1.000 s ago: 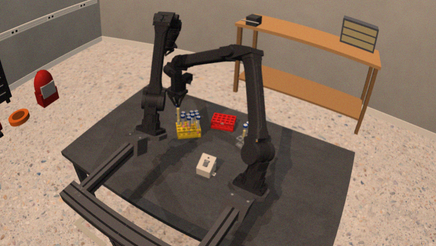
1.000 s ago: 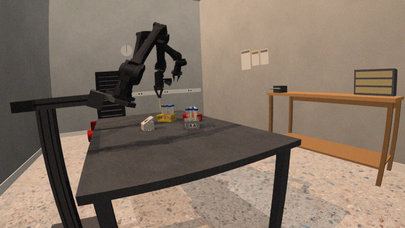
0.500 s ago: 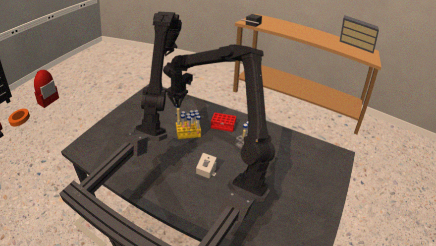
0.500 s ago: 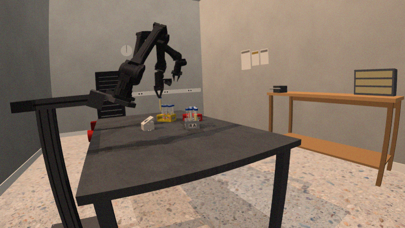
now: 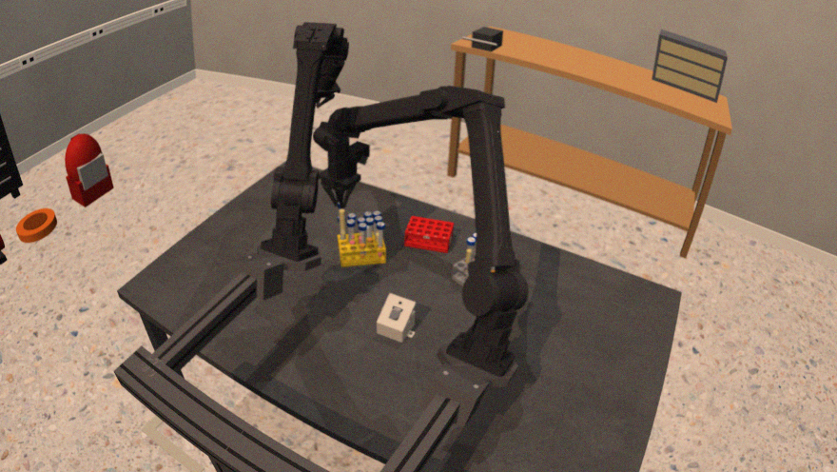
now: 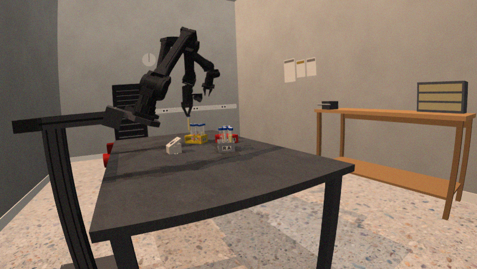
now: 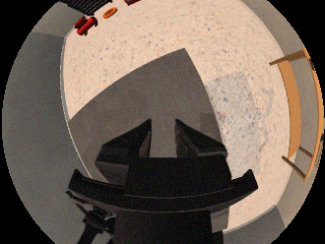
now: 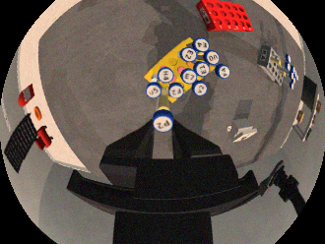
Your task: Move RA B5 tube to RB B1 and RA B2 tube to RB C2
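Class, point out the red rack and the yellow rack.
Red rack (image 5: 426,241) (image 8: 211,20): top and right wrist views, side wall.
Yellow rack (image 5: 362,260) (image 6: 195,141): top and exterior views, side wall.

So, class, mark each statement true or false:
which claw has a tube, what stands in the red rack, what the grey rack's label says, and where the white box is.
1. The right claw grips a blue-capped tube. True.
2. The left claw grips a tube. False: it is open, with nothing between its fingers.
3. The red rack is full of tubes. False: no tubes stand in it.
4. The grey rack is labelled RA. True.
5. The white box is on the floor. False: it is on the dark table.
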Controlling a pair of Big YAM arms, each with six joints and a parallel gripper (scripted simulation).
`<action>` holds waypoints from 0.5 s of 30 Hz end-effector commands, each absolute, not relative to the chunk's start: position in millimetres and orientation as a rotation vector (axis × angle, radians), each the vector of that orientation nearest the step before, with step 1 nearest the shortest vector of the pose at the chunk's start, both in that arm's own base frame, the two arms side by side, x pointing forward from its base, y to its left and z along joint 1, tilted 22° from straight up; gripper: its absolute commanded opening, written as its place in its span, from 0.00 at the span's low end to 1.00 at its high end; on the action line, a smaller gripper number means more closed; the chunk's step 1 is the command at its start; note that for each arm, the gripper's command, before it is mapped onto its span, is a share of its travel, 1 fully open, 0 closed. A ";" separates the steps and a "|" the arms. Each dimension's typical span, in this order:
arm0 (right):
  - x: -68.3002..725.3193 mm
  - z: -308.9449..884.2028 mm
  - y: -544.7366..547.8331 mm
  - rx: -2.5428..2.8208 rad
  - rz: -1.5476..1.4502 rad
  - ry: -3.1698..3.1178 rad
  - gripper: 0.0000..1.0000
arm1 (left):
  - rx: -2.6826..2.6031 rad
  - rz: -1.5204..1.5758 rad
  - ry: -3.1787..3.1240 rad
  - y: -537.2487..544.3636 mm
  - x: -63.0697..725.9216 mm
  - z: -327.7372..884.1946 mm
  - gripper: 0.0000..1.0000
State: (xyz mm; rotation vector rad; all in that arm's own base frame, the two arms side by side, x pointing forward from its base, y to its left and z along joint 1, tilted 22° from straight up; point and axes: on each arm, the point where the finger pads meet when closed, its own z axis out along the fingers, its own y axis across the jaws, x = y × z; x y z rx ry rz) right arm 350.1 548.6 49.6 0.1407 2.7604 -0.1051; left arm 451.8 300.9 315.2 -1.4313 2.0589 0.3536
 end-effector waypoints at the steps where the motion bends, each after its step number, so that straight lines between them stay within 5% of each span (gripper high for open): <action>1: 366.6 63.6 568.9 0.152 -0.028 2.738 0.00 | -1.418 0.345 2.022 303.5 456.0 334.8 0.30; 15: 369.5 64.9 568.8 0.156 -0.021 2.736 0.00 | -1.418 0.345 2.022 303.5 456.0 334.8 0.30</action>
